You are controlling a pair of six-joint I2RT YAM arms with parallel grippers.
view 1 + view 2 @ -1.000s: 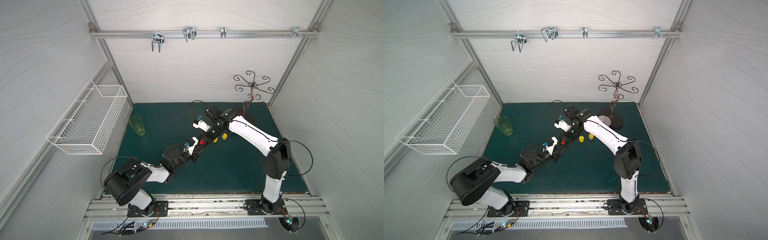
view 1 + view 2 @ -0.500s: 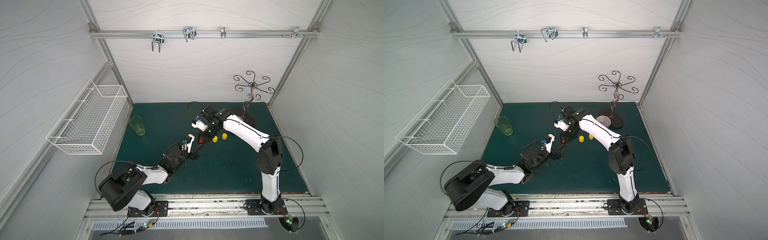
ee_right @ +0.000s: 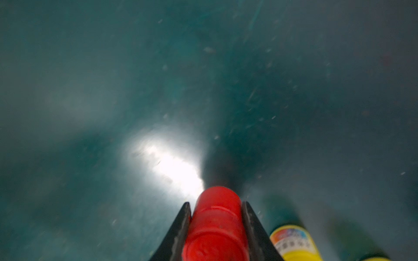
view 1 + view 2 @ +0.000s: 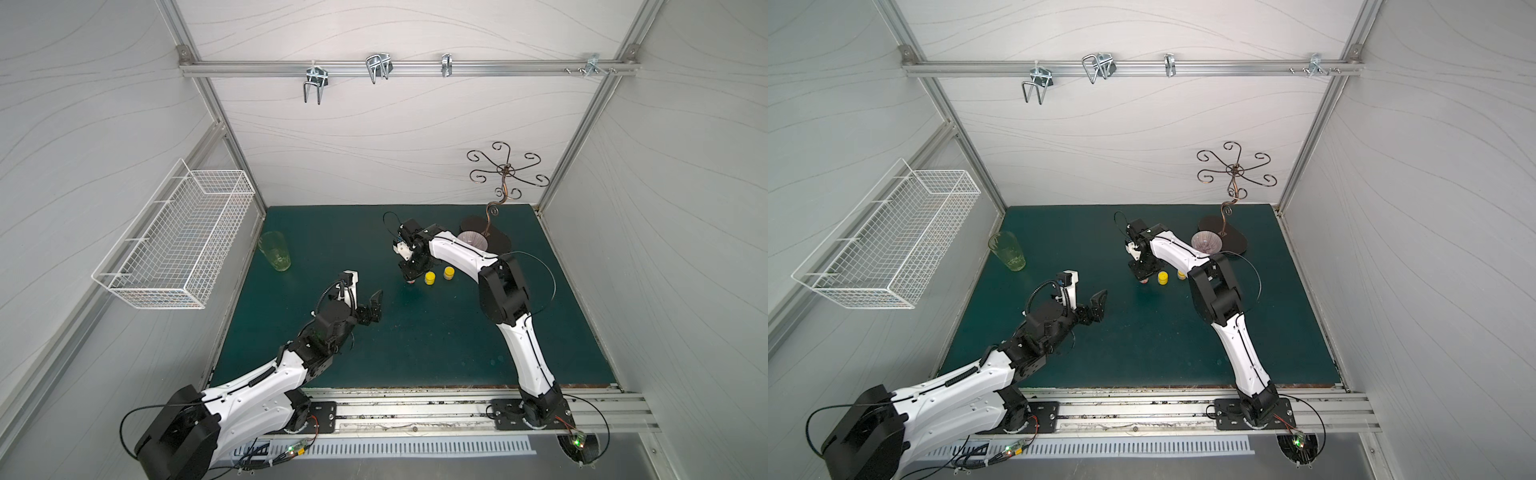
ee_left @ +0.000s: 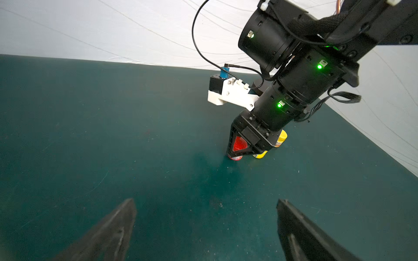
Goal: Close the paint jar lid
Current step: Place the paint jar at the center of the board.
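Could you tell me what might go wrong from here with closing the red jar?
The left gripper is open and away from the red paint jar, which only the right gripper clamps. With nothing bracing it, the jar may spin on the mat rather than close. A yellow jar stands close beside that gripper, so a twist could knock it.

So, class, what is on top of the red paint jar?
The right gripper stands over the red paint jar, shut on its red lid. Its fingers hide the jar's sides, so the lid's seating cannot be seen.
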